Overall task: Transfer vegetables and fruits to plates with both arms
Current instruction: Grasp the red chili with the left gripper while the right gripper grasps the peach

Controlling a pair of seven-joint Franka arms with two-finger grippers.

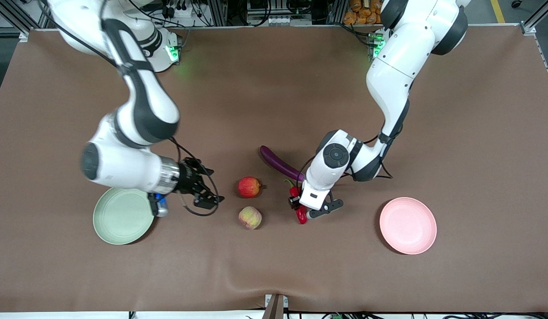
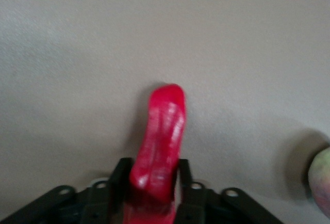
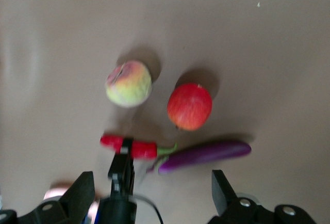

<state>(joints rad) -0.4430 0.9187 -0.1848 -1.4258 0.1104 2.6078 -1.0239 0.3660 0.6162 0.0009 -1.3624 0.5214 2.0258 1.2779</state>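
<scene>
While the right claw (image 1: 210, 188) gapes wide, the left claw (image 2: 154, 193) grips the chili (image 2: 160, 141).

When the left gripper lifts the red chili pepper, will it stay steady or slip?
The chili pepper looks glossy and tapered, so it may slide between the left gripper's fingers, which close on its thicker part. It seems stiff enough not to droop. Its long free tip could swing or pivot, though the hold is near the pepper's middle.
</scene>
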